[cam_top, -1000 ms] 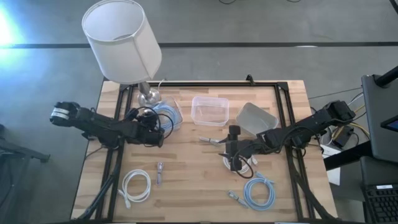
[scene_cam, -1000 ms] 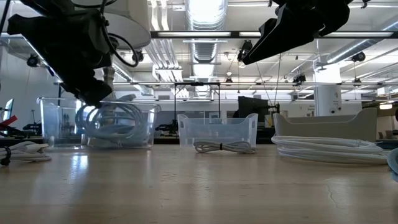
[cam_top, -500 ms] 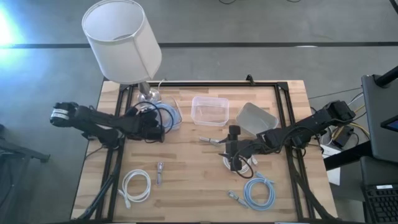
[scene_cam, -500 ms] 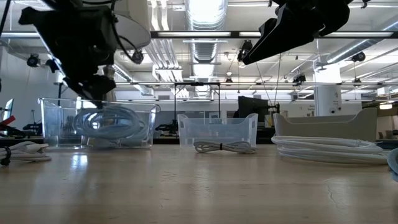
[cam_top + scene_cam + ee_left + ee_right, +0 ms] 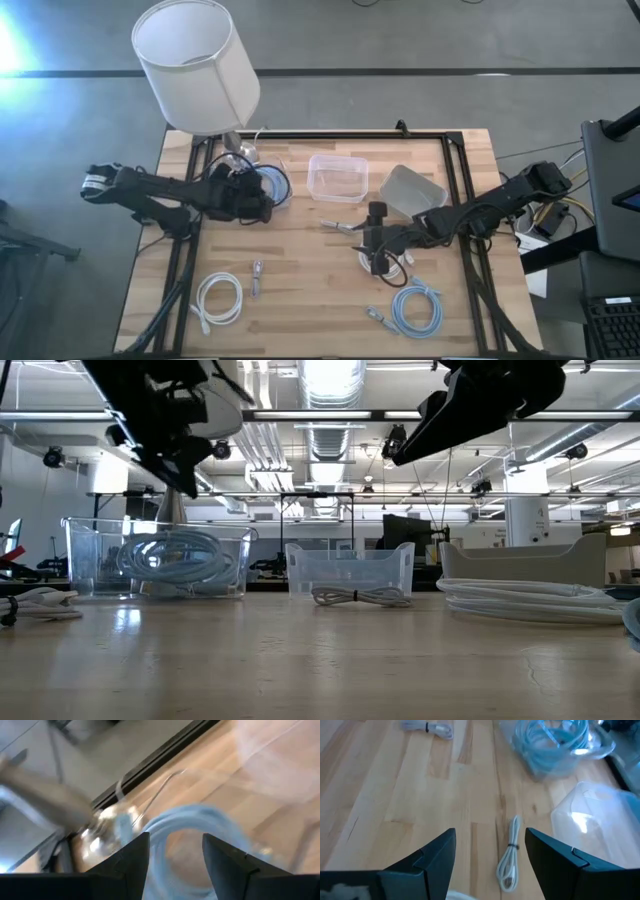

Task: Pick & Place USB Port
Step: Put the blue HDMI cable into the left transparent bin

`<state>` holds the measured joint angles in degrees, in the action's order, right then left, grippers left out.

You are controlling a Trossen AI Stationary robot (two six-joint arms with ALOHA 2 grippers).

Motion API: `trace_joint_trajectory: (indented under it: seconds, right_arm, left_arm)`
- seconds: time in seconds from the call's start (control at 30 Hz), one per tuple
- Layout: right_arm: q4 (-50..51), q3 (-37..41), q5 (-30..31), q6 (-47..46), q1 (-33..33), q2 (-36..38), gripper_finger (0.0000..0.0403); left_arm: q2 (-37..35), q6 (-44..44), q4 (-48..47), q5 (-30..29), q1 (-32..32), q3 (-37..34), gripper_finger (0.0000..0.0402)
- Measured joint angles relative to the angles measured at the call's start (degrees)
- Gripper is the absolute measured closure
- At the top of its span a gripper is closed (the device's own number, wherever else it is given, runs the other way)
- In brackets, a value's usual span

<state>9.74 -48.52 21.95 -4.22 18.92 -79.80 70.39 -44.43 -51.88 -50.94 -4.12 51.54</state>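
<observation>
A grey floor surrounds the wooden worktop [image 5: 300, 290], whose far left corner carries a lamp [image 5: 196, 62] with a white shade. The left arm reaches in from the left, and its end effector [image 5: 262, 205] hangs above a clear tub [image 5: 155, 558] by the lamp base, fingers [image 5: 132, 865] released and parted over the coiled blue cable [image 5: 192, 825] lying inside. The right arm comes in from the right; its end effector [image 5: 375, 262] hovers over the middle of the worktop, also released and holding nothing. An empty clear tub [image 5: 338, 178] sits at the back centre, with a grey tub [image 5: 412, 190] just beside it to the right. A second blue cable [image 5: 415, 305] lies coiled near the front right, a white coil [image 5: 219, 297] front left. A small bundled white cable [image 5: 509, 861] lies just ahead of the right end effector, and a small bundled cable rests beside the white coil.
</observation>
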Motion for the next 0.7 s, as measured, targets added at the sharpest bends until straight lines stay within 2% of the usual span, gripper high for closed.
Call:
trace_joint_trajectory:
  seconds: [0.17,0.33,0.43,0.53,0.7]
  right_arm:
    - [7.62,0.01,-0.17,-8.19,1.58,1.83,0.0168]
    - [17.98,0.01,-2.57,-21.77,4.16,2.83,0.0168]
    - [22.16,0.01,-6.97,-32.28,6.26,2.80,0.0168]
    - [24.81,0.01,-11.28,-40.94,9.35,2.78,0.0168]
    - [26.13,0.01,-12.16,-49.71,16.92,2.75,0.0168]
  left_arm:
    - [0.00,13.96,14.46,1.83,-1.41,-0.18,0.0215]
    - [0.00,27.56,28.66,9.23,-1.74,-0.18,0.0216]
    - [0.23,31.14,33.79,12.60,-1.73,-0.18,0.0216]
    - [0.69,32.49,36.08,12.93,-1.73,-0.20,0.0216]
    - [2.04,34.39,36.88,12.82,-1.62,-0.20,0.0216]
